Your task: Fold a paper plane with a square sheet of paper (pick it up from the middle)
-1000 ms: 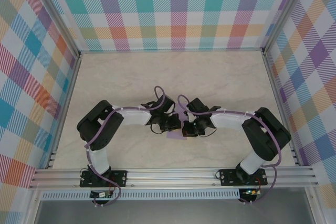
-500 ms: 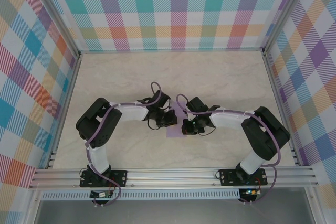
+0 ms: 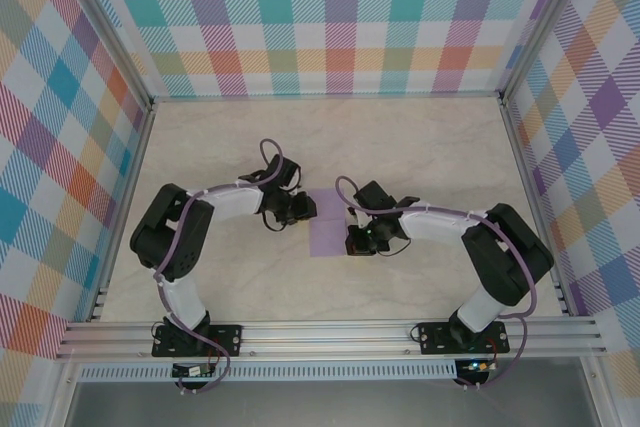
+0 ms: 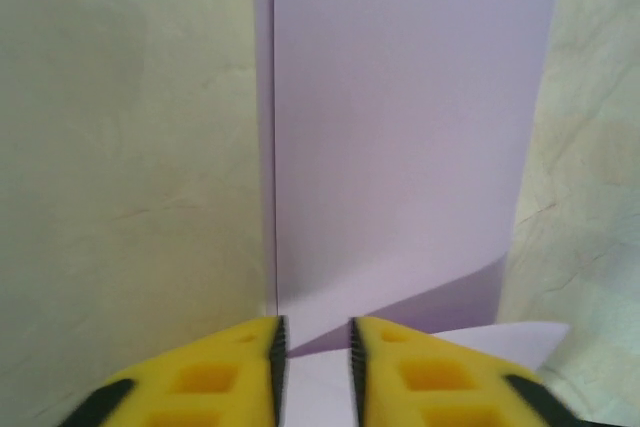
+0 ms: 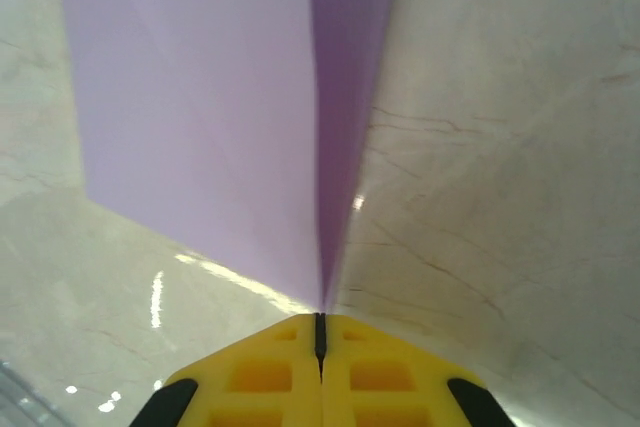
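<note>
Changing since a second ago: left gripper (image 3: 305, 209) has drawn back toward the worktop's (image 3: 430, 147) left edge, baring more of the sheet of paper (image 3: 326, 225); right gripper (image 3: 350, 239) stays at the sheet's right side.
Material: thin matte lavender paper on a pale marbled surface.
Shape: folded to a narrow rectangle with a crisp crease; one flap is lifted.
Long axis: near edge to far edge, mid-worktop.
Left fingers (image 4: 240, 367): yellow, ribbed, parted, released at the sheet's border.
Right fingers (image 5: 270, 367): yellow, clenched on the sheet's fold.

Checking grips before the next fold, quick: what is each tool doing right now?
Left tool: open, jaws slightly parted at the lavender paper edge.
Right tool: closed on the lavender paper's folded edge.
</note>
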### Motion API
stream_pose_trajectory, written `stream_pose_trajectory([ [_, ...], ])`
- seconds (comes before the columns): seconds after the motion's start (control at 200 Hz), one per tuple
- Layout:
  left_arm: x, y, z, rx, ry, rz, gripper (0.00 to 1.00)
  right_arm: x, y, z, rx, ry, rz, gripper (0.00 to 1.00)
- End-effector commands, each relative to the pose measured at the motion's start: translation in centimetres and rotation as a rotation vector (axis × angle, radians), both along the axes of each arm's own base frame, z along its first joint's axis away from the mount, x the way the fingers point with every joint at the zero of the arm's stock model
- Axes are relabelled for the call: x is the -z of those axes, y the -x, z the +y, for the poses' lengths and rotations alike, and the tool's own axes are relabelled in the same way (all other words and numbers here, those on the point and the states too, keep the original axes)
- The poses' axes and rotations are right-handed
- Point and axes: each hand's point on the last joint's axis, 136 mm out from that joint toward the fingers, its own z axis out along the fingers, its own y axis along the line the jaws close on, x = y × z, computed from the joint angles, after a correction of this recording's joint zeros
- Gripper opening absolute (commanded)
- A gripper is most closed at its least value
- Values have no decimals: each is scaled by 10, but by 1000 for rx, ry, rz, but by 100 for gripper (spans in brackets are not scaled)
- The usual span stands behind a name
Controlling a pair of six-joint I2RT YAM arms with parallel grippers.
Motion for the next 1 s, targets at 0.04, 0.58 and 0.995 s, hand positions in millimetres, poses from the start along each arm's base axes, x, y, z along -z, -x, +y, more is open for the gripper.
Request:
stream_pose_trajectory([
  [0.04, -35, 7, 17, -61, 2, -65, 47, -44, -33, 18, 36, -103, -81, 29],
  [0.58, -48, 45, 34, -195, 122, -70, 100, -23, -91, 29, 11, -180, -47, 47],
  [0.995, -47, 52, -11, -91, 273, -6, 99, -14, -84, 33, -26, -231, -8, 11],
])
